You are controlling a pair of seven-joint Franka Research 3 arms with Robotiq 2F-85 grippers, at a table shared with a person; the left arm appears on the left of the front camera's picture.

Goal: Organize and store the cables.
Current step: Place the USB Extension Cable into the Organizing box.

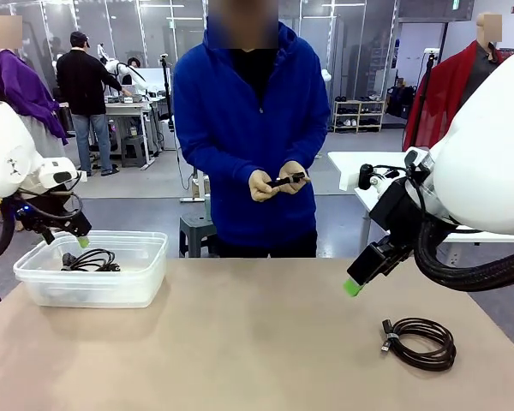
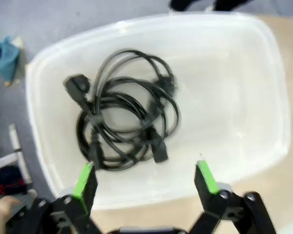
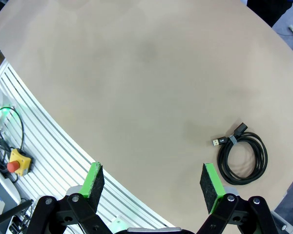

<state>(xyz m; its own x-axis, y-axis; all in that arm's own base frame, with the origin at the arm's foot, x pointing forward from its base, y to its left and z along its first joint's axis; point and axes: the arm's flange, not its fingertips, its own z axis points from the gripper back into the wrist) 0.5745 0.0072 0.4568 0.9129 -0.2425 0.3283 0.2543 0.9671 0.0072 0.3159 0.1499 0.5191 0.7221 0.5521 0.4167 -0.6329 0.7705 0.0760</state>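
Showing smooth white rounded shells on the left arm (image 1: 8,154) at 9 o'clock and the right arm (image 1: 488,163) at 3 o'clock. Trailing a thick black ribbed hose (image 1: 471,276) beneath the latter. Ending in the black left gripper (image 2: 145,176) and right gripper (image 3: 151,180), fingers tipped with green pads (image 3: 94,179), round bolts (image 3: 229,198) at the joints. At 12 o'clock, wearing a blue hooded jacket (image 1: 240,111), long sleeves (image 1: 193,145), black top (image 1: 255,64) underneath.

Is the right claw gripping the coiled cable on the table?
No, the right claw stands open and empty; the coiled cable lies free on the table.
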